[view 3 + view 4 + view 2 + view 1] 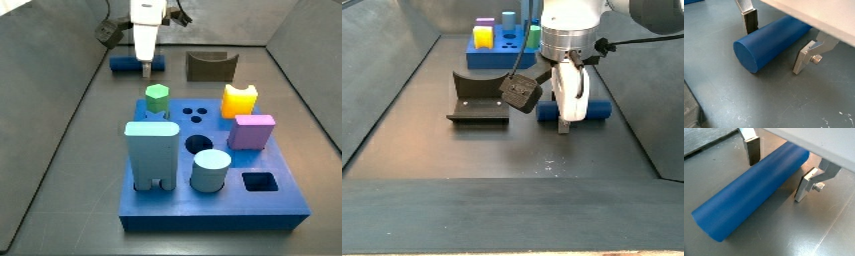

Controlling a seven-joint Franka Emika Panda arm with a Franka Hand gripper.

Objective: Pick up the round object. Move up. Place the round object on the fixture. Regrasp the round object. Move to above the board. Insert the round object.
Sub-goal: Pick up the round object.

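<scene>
the dark-blue rod (751, 193) is seen lying flat on the floor, well apart from the fixture (210, 66) and the board (214, 195). the end effector (777, 42) is lowered astride it, fingers (803, 60) spread either side without visible contact, positioned for pickup.

Gripper (777, 172) straddles round object (751, 195); bare floor (764, 100) around, fixture (480, 97) nearby.

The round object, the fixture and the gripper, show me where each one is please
round object (747, 195), a wrist view, middle of its blue side, lying on the floor.
fixture (210, 67), a side view, its dark front face.
gripper (776, 47), a wrist view, midway between fingertips straddling the rod.
</scene>
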